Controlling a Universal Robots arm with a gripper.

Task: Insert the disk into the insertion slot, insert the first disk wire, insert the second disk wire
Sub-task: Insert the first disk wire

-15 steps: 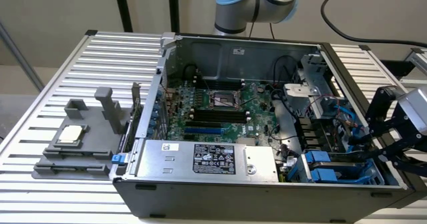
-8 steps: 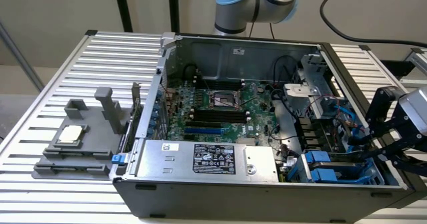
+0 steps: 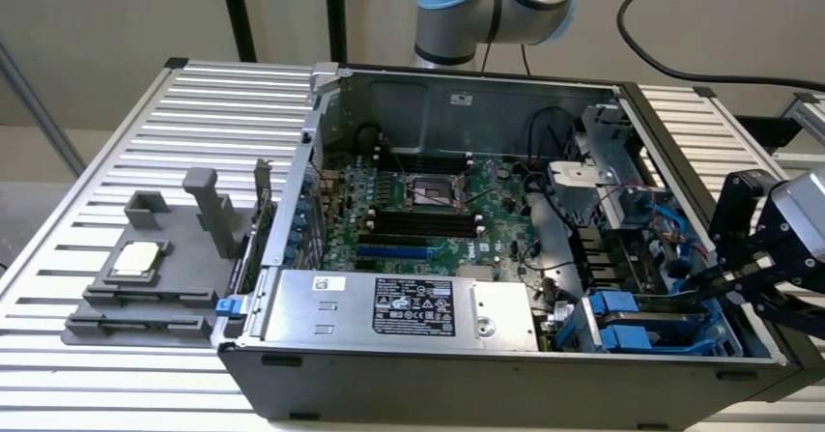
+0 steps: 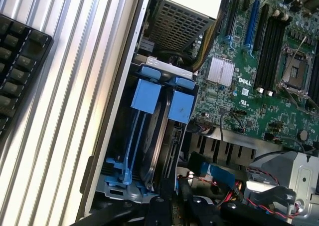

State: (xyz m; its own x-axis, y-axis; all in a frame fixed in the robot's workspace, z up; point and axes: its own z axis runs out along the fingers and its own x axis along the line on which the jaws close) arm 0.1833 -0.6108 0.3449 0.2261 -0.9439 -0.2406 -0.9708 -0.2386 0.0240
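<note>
Here the hand (image 3: 709, 279) hangs by the insertion slot (image 3: 581, 326)

From the exterior view we look down, some way off, on the open computer case (image 3: 386, 379). Our wrist view looks down close on the insertion slot (image 4: 145, 100) and motherboard (image 4: 259, 71), seen too at the exterior frame's lower right and centre.

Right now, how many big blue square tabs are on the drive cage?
2. One tab is by the case wall, the other beside it toward the motherboard. More may hide deeper in the cage.
</note>
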